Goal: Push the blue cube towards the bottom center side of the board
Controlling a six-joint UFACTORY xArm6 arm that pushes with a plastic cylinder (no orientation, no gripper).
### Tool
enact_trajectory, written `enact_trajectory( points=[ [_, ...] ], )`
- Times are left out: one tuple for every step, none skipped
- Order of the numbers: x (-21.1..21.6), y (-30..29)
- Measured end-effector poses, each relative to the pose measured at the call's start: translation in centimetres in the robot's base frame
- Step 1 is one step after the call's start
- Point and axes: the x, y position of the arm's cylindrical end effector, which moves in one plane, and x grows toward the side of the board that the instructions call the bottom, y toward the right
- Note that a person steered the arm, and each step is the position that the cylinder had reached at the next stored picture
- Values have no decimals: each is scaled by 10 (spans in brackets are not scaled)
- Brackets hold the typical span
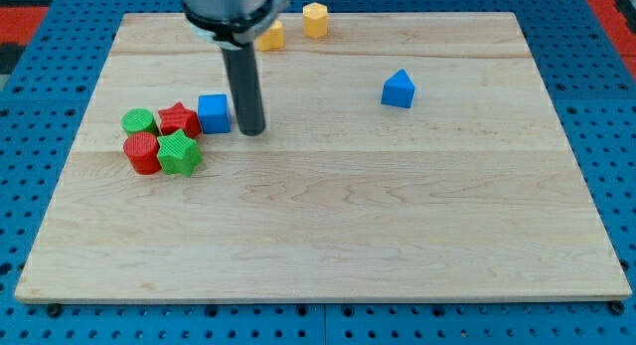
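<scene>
Our rod [245, 86] runs out of the view's top edge, so we cannot see its upper part. It hides the left part of a yellow block [271, 36] at the far side, whose shape we cannot tell.

The tool's tip [251, 132] stands on the desk [348, 226], toward the view's left half. Just to its left sits the blue cube [214, 113] (contact cannot be judged). Further left of the tool, the red star [179, 119] touches the cube, with the green cylinder [139, 120] beyond it. Below those lie the green star [179, 153] and the red cylinder [142, 153]. Well to the tool's right is the blue pointed block [397, 89]. Toward the view's top, one yellow block [272, 36] is partly behind the tool, and another yellow block [315, 19] lies to its right.
</scene>
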Motion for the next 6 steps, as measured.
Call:
enact_trajectory(
  points=[
    [-39, 29],
    [-49, -3],
    [-80, -19],
    [-80, -71],
    [-67, -99],
    [-56, -93]
  ],
)
